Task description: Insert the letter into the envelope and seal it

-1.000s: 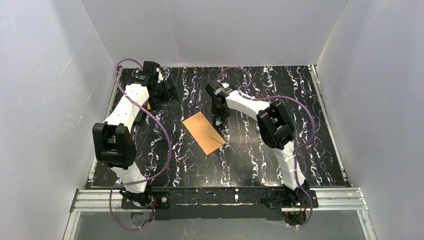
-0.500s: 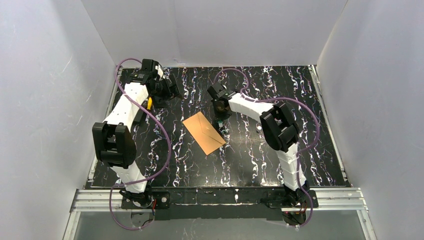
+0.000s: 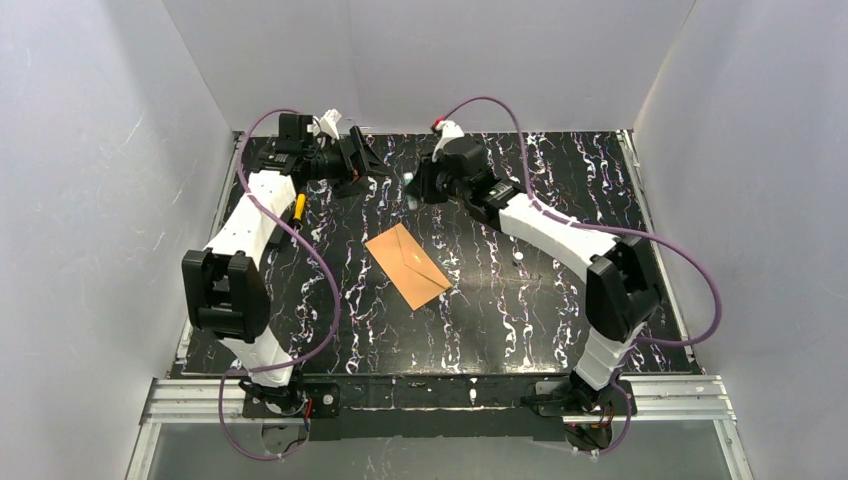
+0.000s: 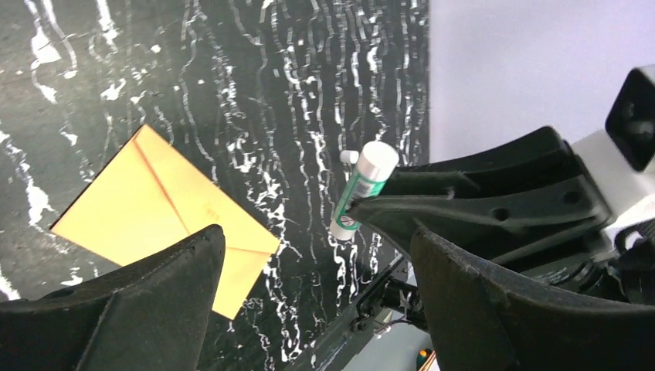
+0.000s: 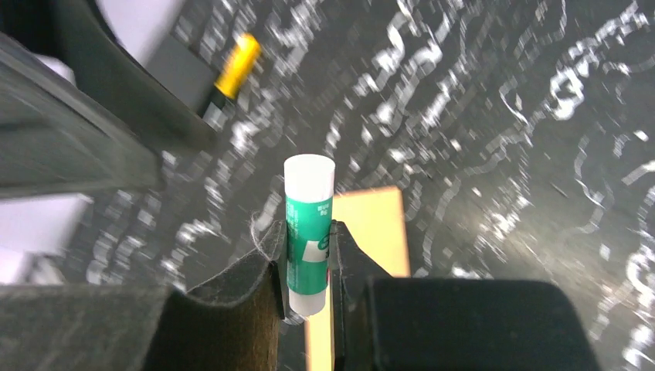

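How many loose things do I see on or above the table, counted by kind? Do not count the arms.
envelope: 1
glue stick: 1
yellow-tipped pen-like thing: 1
Total: 3

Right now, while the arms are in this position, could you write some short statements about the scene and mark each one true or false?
1. The right gripper grips a green-and-white glue stick. True.
2. The left gripper is closed on the envelope. False: its jaws stand wide open and hold nothing.
3. The envelope lies flat on the table, between the two arms. True.
4. The envelope is white. False: it is orange-brown.
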Motion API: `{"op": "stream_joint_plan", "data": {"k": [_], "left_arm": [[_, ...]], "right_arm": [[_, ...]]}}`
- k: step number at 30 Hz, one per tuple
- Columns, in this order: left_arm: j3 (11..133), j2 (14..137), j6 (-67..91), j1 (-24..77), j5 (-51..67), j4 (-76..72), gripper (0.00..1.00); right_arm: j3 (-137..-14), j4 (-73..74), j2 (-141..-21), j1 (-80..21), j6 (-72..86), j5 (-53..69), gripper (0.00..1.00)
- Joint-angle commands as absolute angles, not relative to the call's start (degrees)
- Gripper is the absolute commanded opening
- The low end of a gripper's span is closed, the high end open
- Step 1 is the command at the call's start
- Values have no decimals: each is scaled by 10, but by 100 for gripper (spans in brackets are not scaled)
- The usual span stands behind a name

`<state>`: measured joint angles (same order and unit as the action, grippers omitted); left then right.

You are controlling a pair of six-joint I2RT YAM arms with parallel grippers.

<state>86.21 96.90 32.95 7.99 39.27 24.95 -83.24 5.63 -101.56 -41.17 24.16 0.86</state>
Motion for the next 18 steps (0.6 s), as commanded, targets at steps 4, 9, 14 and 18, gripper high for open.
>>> {"op": "stream_joint_plan", "data": {"k": [4,9,14,18], "left_arm": [[825,873,440,66,480,58,88],[834,879,517,62,538,-35,83],[847,879,508,63,547,-34,77],[865,897,539,66,563,-38,75]], "right_arm": [[-787,-218,-959,-390,473,3,21],[-804,-293,-972,-372,571,30,22],[-815,-338,-987,-365,648,58,23],[-830,-361,-1003,-365,678,84,23]]}}
